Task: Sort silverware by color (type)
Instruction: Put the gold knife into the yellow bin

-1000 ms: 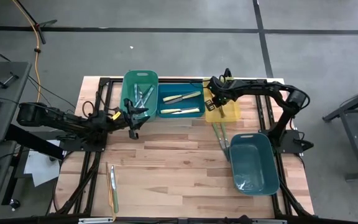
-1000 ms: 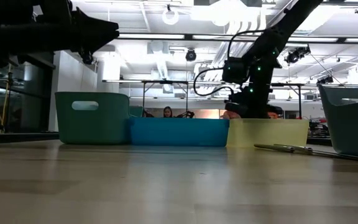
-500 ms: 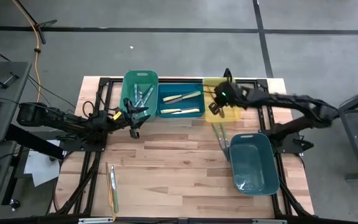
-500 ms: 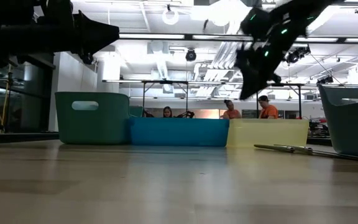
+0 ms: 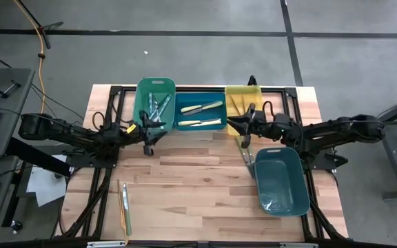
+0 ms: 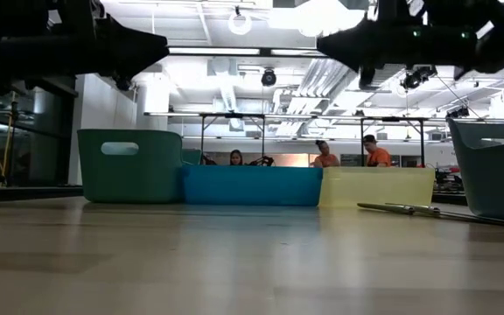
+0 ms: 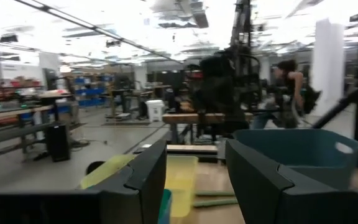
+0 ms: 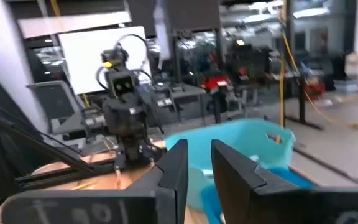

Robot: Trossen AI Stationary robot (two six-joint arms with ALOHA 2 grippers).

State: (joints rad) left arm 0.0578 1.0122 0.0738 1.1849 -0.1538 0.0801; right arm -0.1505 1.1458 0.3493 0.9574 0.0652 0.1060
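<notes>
Left gripper [image 5: 145, 131] hovering just in front of the green bin [image 5: 156, 102], fingers [image 7: 148, 177] standing well apart, nothing between them. Left arm stretching in level above the worktop [image 5: 185, 186] from the side beyond the green bin.

Right gripper [image 5: 238, 125] hanging at the front edge of the yellow bin [image 5: 245, 110], off the blue bin's [image 5: 200, 112] far end from the green bin. Fingers [image 8: 176, 168] showing a narrow gap in the right wrist view, holding nothing visible.

Three bins sitting in a row along the back of the worktop: green bin, blue bin touching it, yellow bin next in line. In the low view all three standing side by side, green [image 6: 129, 165], blue [image 6: 250, 185], yellow [image 6: 376, 186].

Silverware: several pieces with silvery ends lying in the green bin [image 5: 157, 105]; four pale yellow-handled pieces lying in the blue bin [image 5: 202, 108]; a couple of pieces lying on the worktop just in front of the yellow bin [image 5: 245, 153]; a yellow and a green piece lying side by side near the front edge, well apart from the green bin [image 5: 124, 207].

Teal bin [image 5: 281, 180] sitting in front of the yellow bin, beside the loose pieces there.

People showing in the room behind the bins in the low view [image 6: 374, 150].
</notes>
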